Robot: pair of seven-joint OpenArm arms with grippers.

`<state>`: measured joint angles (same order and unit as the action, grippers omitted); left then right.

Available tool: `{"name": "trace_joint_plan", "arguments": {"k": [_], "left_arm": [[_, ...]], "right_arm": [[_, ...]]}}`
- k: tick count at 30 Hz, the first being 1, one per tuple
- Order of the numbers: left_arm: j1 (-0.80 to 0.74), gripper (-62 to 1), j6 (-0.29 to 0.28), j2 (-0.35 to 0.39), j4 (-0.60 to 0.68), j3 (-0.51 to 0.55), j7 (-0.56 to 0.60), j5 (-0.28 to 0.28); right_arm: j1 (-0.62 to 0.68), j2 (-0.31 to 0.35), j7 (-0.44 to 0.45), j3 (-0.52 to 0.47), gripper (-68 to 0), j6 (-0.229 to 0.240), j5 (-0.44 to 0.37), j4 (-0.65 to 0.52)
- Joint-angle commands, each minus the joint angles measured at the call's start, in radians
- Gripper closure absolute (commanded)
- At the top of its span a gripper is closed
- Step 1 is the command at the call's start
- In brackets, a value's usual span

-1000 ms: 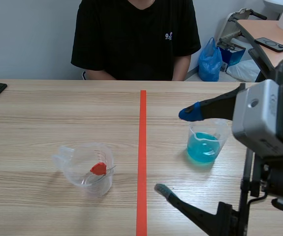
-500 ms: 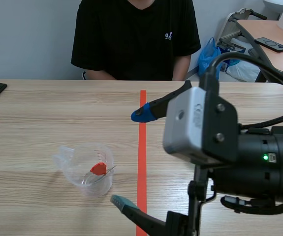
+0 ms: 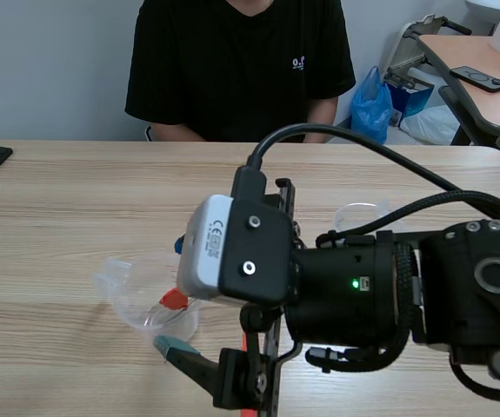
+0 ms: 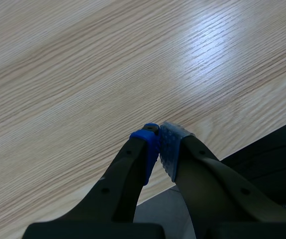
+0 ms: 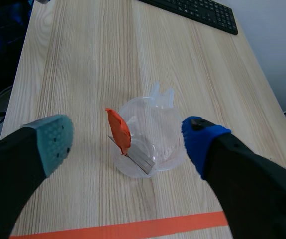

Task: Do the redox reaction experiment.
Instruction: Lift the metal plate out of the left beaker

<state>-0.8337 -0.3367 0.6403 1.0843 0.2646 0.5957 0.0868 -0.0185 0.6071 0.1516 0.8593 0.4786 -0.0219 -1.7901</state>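
The scene view sits low between the arms and faces across the desk [image 3: 58,191] toward a person [image 3: 241,69] at its far side. The right arm [image 3: 363,287] fills its foreground, very near the lens. The right wrist view looks steeply down past its fingers [image 5: 50,142] onto the clear beaker [image 5: 150,139] and, farther off, the keyboard [image 5: 192,12], both also seen in the scene view. The left wrist view looks closely down at the desk's edge.

Black two-fingered right gripper [image 5: 128,142], fingers wide apart; black left gripper [image 4: 158,145], fingers together, pad against pad.
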Motion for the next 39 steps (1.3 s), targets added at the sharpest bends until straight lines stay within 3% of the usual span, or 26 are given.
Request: {"name": "trace_joint_plan", "arguments": {"k": [1, 18, 29, 39], "left_arm": [[0.000, -3.0, 0.000, 0.006, 0.010, 0.008, 0.014, 0.007], [0.000, -3.0, 0.000, 0.006, 0.010, 0.008, 0.014, 0.007], [0.000, -3.0, 0.000, 0.006, 0.010, 0.008, 0.014, 0.007], [0.000, -3.0, 0.000, 0.006, 0.010, 0.008, 0.014, 0.007]], "right_arm": [[-0.013, -0.002, -0.005, -0.011, -39.3, -0.007, -0.006, -0.010], [-0.018, -0.034, -0.034, -0.011, -1.5, -0.007, -0.006, 0.003], [-0.018, -0.034, -0.035, -0.036, -1.3, -0.010, -0.024, -0.032], [-0.018, -0.034, -0.229, -0.113, -1.3, 0.017, -0.248, -0.211]]}}
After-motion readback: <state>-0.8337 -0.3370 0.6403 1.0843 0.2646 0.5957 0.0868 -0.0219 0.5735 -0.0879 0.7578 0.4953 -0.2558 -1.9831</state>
